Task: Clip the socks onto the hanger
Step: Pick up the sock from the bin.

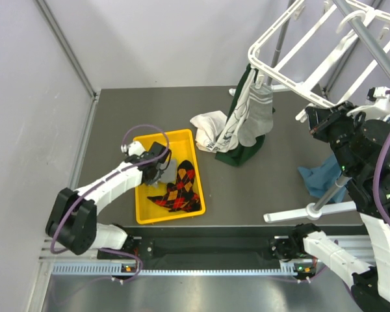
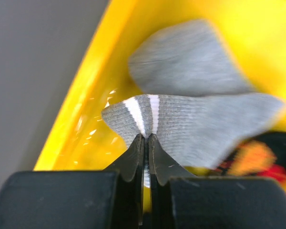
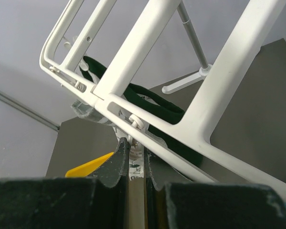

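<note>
Left wrist view showed the left gripper [image 2: 147,140] pinching the striped cuff of a light, floppy-looking grey sock [image 2: 200,129] in the yellow tray [image 2: 81,129], a sensible hold since the soft fabric would likely droop.

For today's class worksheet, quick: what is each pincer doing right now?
Left pincer: shut on the grey sock in the yellow tray.
Right pincer: shut just under the hanger; whether it grips anything cannot be told.
</note>
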`<move>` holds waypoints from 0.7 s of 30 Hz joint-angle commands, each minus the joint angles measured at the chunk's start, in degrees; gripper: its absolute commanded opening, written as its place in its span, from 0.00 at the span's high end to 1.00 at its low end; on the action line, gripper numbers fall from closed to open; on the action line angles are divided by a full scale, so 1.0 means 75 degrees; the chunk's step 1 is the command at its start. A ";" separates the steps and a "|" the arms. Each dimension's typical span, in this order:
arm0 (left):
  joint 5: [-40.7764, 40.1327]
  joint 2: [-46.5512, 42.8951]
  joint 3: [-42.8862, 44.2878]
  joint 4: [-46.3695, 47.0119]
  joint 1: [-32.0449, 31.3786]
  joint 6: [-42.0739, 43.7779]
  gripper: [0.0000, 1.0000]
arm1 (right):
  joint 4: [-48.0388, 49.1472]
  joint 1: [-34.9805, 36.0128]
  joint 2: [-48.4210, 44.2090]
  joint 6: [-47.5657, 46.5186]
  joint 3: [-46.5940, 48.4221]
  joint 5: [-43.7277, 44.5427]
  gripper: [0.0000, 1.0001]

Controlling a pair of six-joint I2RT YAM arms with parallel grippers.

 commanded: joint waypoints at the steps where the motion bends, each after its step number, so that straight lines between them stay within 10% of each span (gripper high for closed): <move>1: -0.0686 -0.0660 0.0777 -0.0090 -0.0366 0.1030 1.00 | 0.0133 -0.0046 -0.0033 0.0069 -0.0075 -0.0283 1.00; 11: 0.2367 -0.2712 0.0543 0.4126 -0.1246 0.5342 1.00 | 0.0121 -0.0046 -0.0009 0.0105 -0.0099 -0.0458 1.00; 21: 0.5123 -0.1262 0.3048 0.4305 -0.3425 1.0523 1.00 | 0.0145 -0.0034 -0.0021 0.0163 -0.0052 -0.0681 1.00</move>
